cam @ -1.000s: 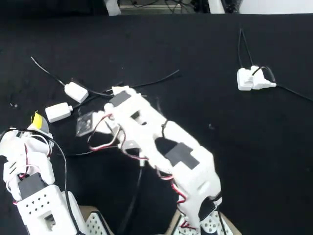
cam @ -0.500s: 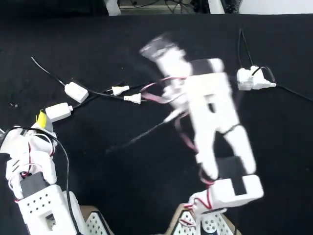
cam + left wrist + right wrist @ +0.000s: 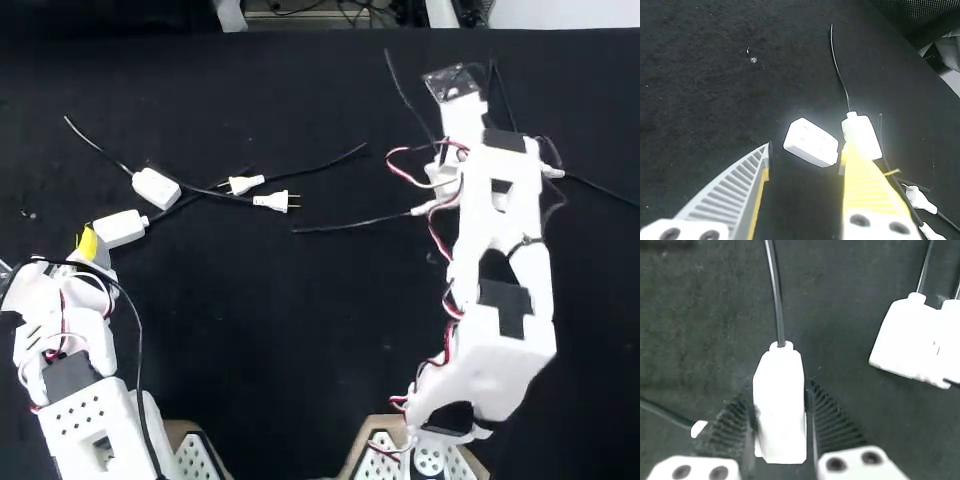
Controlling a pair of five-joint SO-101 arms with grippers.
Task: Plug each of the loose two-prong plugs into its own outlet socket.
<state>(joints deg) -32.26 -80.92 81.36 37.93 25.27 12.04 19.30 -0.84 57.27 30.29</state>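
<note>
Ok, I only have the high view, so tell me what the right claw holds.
Observer: The right claw is shut on a white corded block.
Operator: Now say what's next to it.
Observer: Another white block lies on the black table, apart from the held one.
Operator: Check the left claw.
Observer: The left claw is open, a white socket lying before the gap between its fingers.

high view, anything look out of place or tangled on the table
Nothing looks damaged. The cord of one loose plug crosses a socket's cord beside two sockets, and the right tool grips a white corded block over by a third socket.
</note>
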